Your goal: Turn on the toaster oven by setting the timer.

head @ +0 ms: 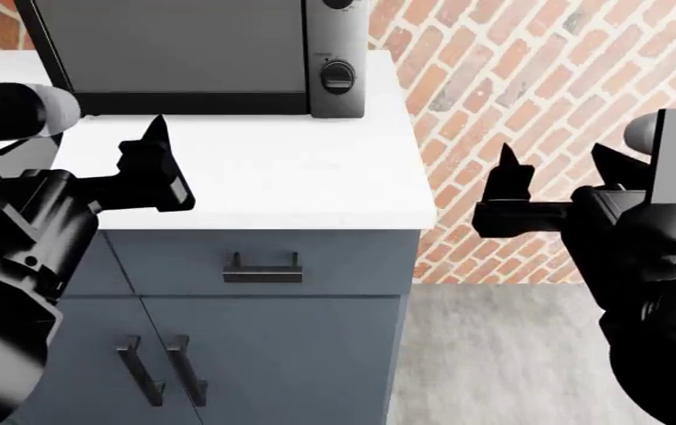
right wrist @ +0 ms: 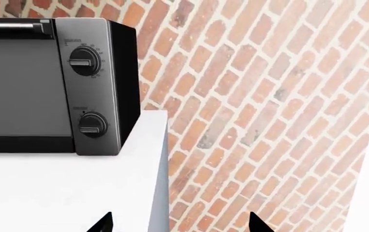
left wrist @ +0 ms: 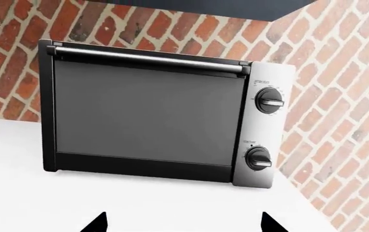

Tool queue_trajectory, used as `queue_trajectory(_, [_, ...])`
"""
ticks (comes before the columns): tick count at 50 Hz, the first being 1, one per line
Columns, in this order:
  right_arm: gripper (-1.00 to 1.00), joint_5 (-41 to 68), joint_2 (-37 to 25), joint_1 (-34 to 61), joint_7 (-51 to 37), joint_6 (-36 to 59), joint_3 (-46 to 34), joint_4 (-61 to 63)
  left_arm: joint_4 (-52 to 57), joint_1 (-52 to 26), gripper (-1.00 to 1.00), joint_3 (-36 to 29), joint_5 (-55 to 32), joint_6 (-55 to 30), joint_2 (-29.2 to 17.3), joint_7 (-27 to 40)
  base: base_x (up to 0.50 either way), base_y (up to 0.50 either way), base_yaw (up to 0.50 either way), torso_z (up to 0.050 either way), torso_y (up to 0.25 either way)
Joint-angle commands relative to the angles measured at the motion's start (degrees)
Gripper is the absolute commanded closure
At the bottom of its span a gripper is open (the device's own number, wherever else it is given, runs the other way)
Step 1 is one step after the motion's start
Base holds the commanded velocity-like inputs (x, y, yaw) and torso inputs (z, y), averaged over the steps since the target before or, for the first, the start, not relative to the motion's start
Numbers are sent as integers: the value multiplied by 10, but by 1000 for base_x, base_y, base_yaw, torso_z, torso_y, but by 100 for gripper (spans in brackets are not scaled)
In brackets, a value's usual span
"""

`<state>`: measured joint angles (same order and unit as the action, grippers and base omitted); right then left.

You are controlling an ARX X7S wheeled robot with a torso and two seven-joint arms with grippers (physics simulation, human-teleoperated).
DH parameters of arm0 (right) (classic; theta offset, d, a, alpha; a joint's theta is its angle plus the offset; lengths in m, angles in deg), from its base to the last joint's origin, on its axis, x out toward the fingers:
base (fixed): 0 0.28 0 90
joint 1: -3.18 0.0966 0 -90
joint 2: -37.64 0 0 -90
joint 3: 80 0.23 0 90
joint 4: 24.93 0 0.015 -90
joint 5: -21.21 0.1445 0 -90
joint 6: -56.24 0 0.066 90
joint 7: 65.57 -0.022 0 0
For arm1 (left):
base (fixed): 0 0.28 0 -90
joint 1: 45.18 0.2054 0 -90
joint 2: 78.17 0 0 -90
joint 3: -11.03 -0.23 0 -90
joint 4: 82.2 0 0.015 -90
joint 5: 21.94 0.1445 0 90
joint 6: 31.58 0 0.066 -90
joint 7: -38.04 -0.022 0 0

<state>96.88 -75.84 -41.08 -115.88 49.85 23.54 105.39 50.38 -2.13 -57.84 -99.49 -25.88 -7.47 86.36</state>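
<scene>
The toaster oven (left wrist: 145, 111) stands on the white counter (head: 291, 168) against the brick wall, with a dark glass door and a silver control strip. It also shows in the head view (head: 172, 44) and the right wrist view (right wrist: 23, 82). The timer (left wrist: 258, 157) is the lower black dial with a raised bar; it shows in the head view (head: 338, 76) and the right wrist view (right wrist: 93, 124). Above it is the dial ringed by numbers (left wrist: 270, 100). My left gripper (left wrist: 183, 223) is open and empty above the counter, short of the oven. My right gripper (right wrist: 179, 223) is open and empty, past the counter's right edge.
Grey-blue cabinets with a drawer handle (head: 262, 268) and door handles sit under the counter. The brick wall (head: 527, 71) runs behind and to the right. A grey floor (head: 492, 354) lies to the right of the cabinet. A dark hood edge (left wrist: 236, 7) hangs above the oven.
</scene>
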Motion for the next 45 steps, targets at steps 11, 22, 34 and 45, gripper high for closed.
queue_trajectory(11, [-100, -5, -23, -4, -2, -29, -31, -1, -5, 5, -100, -20, -7, 27, -17, 10, 0, 0, 0, 0, 0])
queue_trajectory(22, [-100, -13, -26, -9, 8, -45, -42, -16, -5, 11, -100, -29, -9, 39, -24, 11, 37, 222, 0, 0, 0])
queue_trajectory(34, [-100, -19, -32, -14, 15, -59, -50, -18, -7, 15, -100, -37, -8, 52, -30, 11, 299, 452, 0, 0, 0])
queue_trajectory(45, [-100, -15, -36, -15, 11, -64, -54, -18, -7, 17, -100, -43, -10, 61, -36, 14, 498, 47, 0, 0, 0])
